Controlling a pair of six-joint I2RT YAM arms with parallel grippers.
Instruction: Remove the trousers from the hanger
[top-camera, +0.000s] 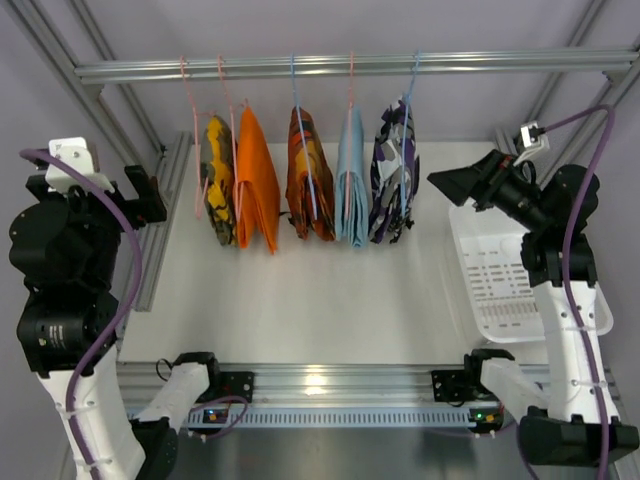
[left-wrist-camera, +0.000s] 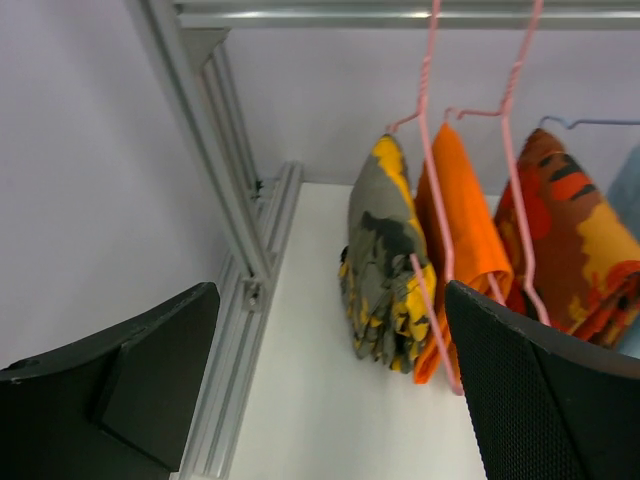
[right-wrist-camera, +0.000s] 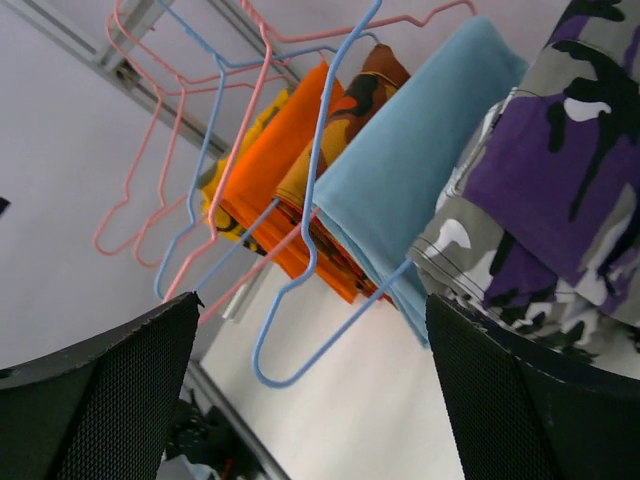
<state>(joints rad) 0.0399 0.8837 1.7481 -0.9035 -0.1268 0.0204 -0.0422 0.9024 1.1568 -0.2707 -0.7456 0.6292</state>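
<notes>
The trousers, a purple, white and grey camouflage print, hang folded over the light-blue hanger at the right end of the rail. In the right wrist view the trousers fill the upper right, and the hanger's wire loop juts out below and left of them. My right gripper is open and empty, raised just right of the trousers and apart from them; its fingers frame the hanger loop. My left gripper is open and empty at the far left, facing the rail's left end.
Left of the trousers hang a light-blue garment, an orange-and-black one, a plain orange one and a yellow-grey one. A white basket lies at the right. An aluminium rail carries the hangers.
</notes>
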